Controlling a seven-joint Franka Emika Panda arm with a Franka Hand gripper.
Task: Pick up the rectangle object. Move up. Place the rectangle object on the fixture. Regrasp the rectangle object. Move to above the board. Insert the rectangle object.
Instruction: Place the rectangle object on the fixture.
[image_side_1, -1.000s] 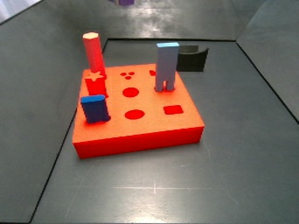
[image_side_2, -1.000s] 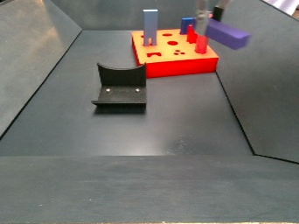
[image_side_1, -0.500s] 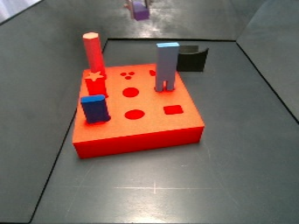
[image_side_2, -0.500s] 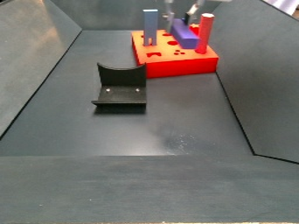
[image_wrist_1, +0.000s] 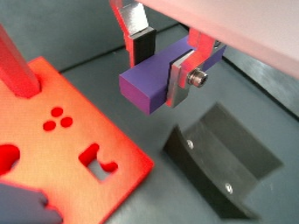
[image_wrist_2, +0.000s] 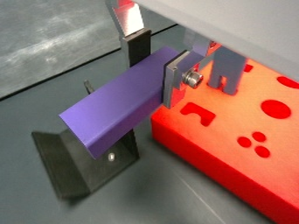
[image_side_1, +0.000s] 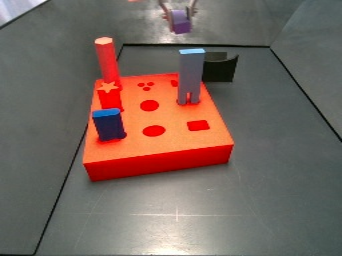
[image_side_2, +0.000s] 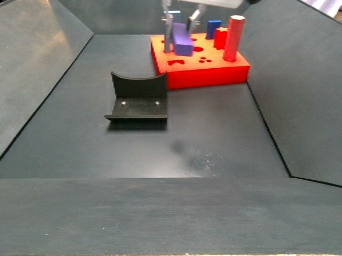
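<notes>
My gripper (image_wrist_1: 163, 61) is shut on the rectangle object (image_wrist_1: 146, 83), a smooth purple block held crosswise between the silver fingers and sticking out on one side (image_wrist_2: 111, 114). In a side view the gripper (image_side_1: 178, 14) hangs high above the far edge of the red board (image_side_1: 154, 145), close to the grey-blue post (image_side_1: 191, 75). The black fixture (image_side_1: 222, 67) stands behind the board, and both wrist views show it on the floor below the block (image_wrist_1: 222, 166), (image_wrist_2: 82, 162). In a side view the block (image_side_2: 183, 43) hangs over the board (image_side_2: 201, 68).
A red post (image_side_1: 104, 60) and a short dark-blue block (image_side_1: 108, 124) stand in the board. Its rectangular hole (image_side_1: 198, 126) lies open near the front right. Sloping dark walls (image_side_2: 54, 70) enclose the floor.
The gripper has carried the purple block sideways across the air over the board, toward the grey-blue post and the fixture, and a little lower. Its grip is unchanged.
</notes>
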